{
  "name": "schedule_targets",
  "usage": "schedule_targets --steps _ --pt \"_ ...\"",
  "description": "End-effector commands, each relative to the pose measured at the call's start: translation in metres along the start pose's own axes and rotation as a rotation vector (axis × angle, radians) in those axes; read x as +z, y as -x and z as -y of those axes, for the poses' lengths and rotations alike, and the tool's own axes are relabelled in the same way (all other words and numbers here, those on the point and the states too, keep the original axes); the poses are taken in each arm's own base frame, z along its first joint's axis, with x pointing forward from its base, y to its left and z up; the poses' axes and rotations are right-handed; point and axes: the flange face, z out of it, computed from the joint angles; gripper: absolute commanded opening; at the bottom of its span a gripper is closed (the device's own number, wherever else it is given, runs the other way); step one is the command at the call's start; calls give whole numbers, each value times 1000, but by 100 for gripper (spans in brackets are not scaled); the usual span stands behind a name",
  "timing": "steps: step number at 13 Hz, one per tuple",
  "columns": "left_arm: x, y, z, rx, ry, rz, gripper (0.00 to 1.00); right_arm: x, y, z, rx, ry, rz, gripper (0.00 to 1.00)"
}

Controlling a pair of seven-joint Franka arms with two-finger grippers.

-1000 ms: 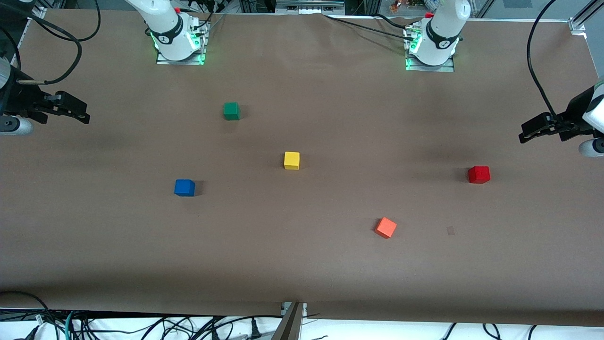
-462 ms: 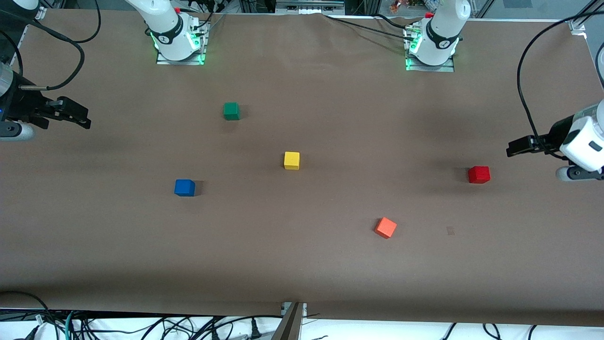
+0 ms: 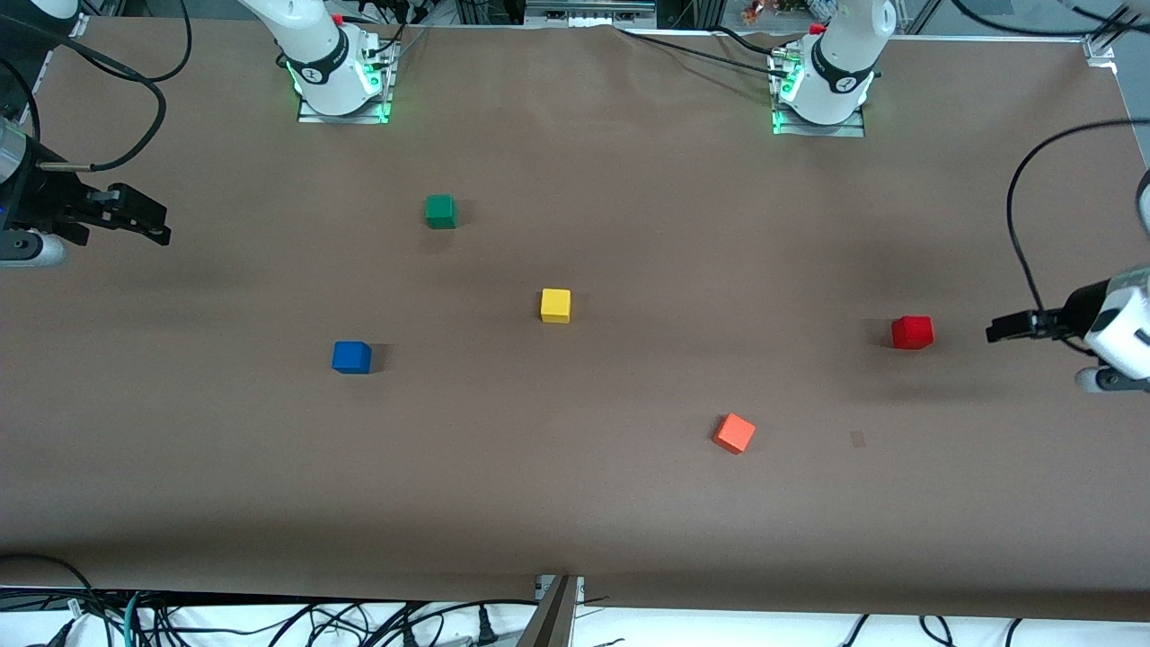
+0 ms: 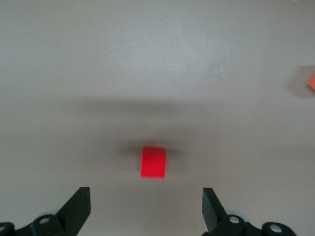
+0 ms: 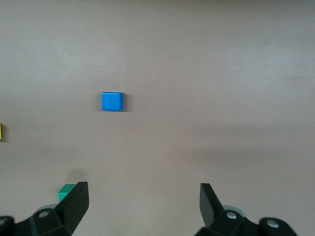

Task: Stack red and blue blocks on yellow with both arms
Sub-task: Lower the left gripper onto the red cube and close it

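1. Sitting apart on the brown desk (image 3: 575, 503): five cubes, one of each colour.
2. Lying mid-desk: one yellow cube (image 3: 555, 305), bare on top.
3. Resting toward the right arm's end, slightly nearer the front camera than the yellow: one blue cube (image 3: 351, 357).
4. Resting toward the left arm's end: one red cube (image 3: 912, 332).
5. Lying elsewhere: one green cube (image 3: 440, 211) and one orange cube (image 3: 734, 433).
6. Hovering over the desk's edge near the red cube, fingers spread wide, gripping nothing: left gripper (image 3: 997, 331).
7. Hanging over the opposite end, fingers likewise apart and unladen: right gripper (image 3: 160, 226).
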Motion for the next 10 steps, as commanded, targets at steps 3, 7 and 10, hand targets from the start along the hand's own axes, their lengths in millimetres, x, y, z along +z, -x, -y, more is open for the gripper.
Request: schedule_targets --steps 3,7,10 --pt "98 12 5 44 -7 -60 100 -6 -3 0 -11 15 -7 100" --pt "145 28 -2 93 -45 -45 100 -5 -2 1 -13 15 -5 100" --pt "180 47 -6 97 -43 -56 100 -5 -2 1 -13 15 -2 100"
